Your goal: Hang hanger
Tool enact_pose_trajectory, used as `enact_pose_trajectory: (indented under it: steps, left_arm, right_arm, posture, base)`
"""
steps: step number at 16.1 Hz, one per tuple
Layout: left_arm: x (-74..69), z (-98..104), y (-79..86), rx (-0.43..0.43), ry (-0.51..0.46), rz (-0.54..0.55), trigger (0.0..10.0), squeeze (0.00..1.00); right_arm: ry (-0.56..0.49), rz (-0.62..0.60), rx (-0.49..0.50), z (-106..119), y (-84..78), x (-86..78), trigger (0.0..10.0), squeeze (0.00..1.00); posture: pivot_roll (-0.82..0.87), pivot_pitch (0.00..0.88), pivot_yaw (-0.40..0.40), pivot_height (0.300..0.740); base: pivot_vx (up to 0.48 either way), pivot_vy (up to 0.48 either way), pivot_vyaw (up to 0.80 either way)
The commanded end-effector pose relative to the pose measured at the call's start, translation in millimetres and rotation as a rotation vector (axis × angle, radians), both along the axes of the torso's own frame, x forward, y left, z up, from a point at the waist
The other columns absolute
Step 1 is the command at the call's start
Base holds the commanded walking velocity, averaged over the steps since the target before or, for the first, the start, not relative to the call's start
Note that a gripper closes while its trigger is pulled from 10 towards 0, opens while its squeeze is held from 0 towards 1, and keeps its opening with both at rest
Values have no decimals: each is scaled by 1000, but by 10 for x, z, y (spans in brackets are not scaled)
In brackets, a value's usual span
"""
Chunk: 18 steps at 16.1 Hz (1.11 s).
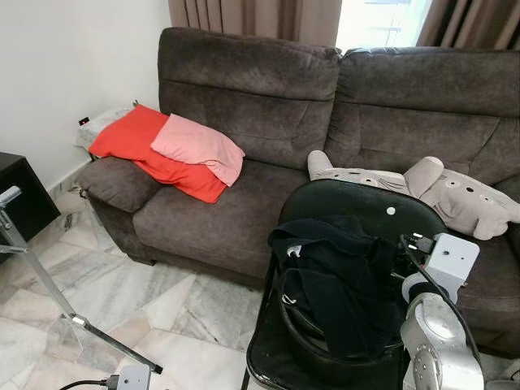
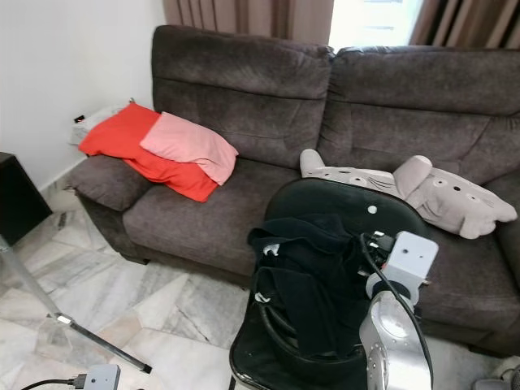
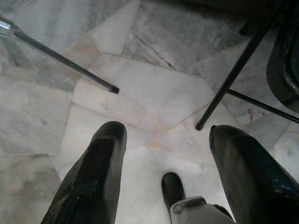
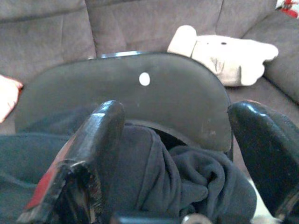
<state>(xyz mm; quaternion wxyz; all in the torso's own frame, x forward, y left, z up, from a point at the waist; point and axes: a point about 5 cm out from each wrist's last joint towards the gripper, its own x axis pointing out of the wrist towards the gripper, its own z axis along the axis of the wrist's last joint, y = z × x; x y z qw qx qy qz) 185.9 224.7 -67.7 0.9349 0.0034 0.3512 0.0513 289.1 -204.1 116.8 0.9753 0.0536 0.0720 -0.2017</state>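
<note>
Brown sofa (image 1: pixel 244 122) carrying red cushion (image 1: pixel 134 142), pink cushion (image 1: pixel 199 146), grey plush toy (image 1: pixel 455 195); marble floor (image 1: pixel 122 301) below

A sofa (image 1: pixel 244 146) stands at the back, against the wall. Two cushions (image 1: pixel 175 150) lie on its left end, one overlapping the other. A plush toy (image 1: pixel 439 191) lies on the right seat. In front of the sofa, to the right, stands a chair (image 1: pixel 357 203) with a garment (image 1: pixel 341 276) heaped on it. A metal stand (image 1: pixel 49 284) crosses the floor (image 1: pixel 146 301) at the left.

Both pincers (image 3: pixel 163 135) (image 4: pixel 175 121) spread wide.
</note>
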Motion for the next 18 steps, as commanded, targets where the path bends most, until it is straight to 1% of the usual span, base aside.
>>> enact_pose_trajectory:
  steps: [1,2,3,6,8,12,14,15,18]
  left_arm:
    - [-26,-12,25,10,20,-13,10000,0]
    - [-27,-9,32,14,19,-18,10000,0]
    - [-26,-6,38,16,17,-20,10000,0]
    - [-35,-5,46,28,19,-43,10000,0]
    - [-43,-6,54,30,20,-48,10000,0]
    - [-44,1,78,39,20,-59,10000,0]
    - [-38,7,83,43,18,-66,10000,0]
    - [-38,9,86,44,17,-67,10000,0]
    - [-41,11,90,48,15,-75,10000,0]
  right_arm:
    - [32,53,9,-8,82,26,10000,0]
    - [40,108,3,-31,148,48,10000,0]
    - [37,129,2,-34,180,62,10000,0]
    - [93,154,39,-134,228,102,10000,0]
    - [107,171,62,-158,263,129,10000,0]
    - [116,145,60,-174,258,133,10000,0]
    - [128,93,104,-231,213,117,10000,0]
    - [133,84,102,-244,199,119,10000,0]
    - [131,77,121,-247,182,175,10000,0]
  posture:
    - [-166,63,19,740]
    - [-159,60,19,740]
    - [-159,60,19,740]
    - [-147,52,26,740]
    - [-145,49,28,740]
    - [-143,61,37,740]
    - [-141,71,41,740]
    - [-141,74,42,740]
    - [-131,95,50,740]
  base:
    - [0,0,0]
    - [0,0,0]
    - [0,0,0]
    - [0,0,0]
    - [0,0,0]
    - [0,0,0]
    - [0,0,0]
    - [0,0,0]
    - [0,0,0]
